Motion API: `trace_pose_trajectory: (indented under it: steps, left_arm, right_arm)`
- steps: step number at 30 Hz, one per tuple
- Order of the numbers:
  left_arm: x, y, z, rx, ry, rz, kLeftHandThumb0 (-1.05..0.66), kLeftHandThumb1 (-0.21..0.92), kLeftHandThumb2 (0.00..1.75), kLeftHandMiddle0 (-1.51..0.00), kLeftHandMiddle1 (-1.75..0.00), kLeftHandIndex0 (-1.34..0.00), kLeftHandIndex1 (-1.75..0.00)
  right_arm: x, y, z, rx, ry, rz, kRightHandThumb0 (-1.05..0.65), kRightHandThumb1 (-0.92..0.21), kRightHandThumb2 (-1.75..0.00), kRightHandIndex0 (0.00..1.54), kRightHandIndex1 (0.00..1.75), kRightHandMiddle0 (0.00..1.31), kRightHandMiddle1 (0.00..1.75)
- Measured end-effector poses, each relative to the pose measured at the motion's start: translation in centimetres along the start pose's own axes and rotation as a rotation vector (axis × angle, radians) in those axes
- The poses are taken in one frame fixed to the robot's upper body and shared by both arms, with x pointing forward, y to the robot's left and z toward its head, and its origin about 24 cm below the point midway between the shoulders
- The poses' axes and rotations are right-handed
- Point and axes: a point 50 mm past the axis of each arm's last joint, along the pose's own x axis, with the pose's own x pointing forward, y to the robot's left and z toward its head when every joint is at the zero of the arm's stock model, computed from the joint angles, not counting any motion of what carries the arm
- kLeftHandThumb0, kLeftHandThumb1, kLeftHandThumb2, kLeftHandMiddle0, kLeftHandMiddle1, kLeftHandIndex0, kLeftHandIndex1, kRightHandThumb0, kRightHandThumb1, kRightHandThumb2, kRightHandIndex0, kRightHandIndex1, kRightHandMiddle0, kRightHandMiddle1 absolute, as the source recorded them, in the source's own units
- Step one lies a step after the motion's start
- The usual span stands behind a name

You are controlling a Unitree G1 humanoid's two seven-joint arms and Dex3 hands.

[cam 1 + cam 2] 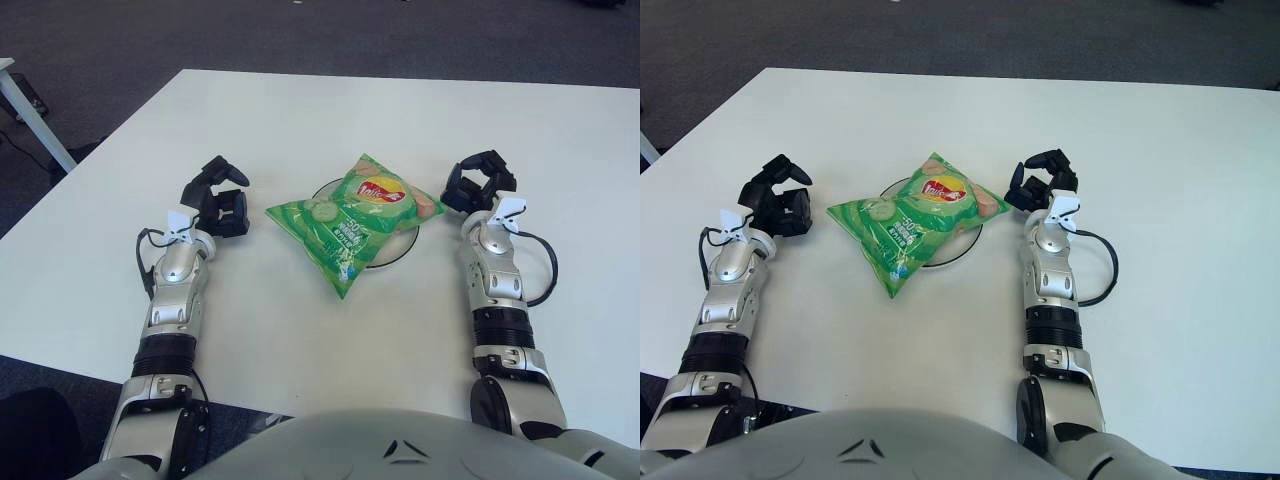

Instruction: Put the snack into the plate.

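A green bag of crisps [350, 222] lies flat across a white plate [399, 251] at the middle of the table. The bag covers most of the plate, and its lower end hangs past the rim onto the table. My right hand [478, 182] is right beside the bag's right corner, fingers loosely curved and holding nothing. I cannot tell whether it touches the bag. My left hand [222, 195] shows to the left of the bag, a few centimetres away, with relaxed fingers and nothing in them.
The white table [300, 110] stretches far behind the plate and to both sides. A black cable [545, 270] loops beside my right wrist. A white table leg [35, 115] stands off the table's left edge, over dark floor.
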Motion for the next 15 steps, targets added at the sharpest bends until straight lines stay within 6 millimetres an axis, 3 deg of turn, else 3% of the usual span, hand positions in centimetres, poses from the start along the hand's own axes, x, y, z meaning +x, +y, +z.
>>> trace_pose_trajectory:
  steps: [15]
  left_arm:
    - [0.04,-0.28,0.28,-0.005,-0.014,-0.006,-0.46,0.37,1.24,-1.26,-1.75,-0.57,-1.75]
  right_arm:
    - [0.27,-0.28,0.47,-0.078,-0.072,0.000,-0.49,-0.29,-1.36,1.35,1.75,0.64,1.75]
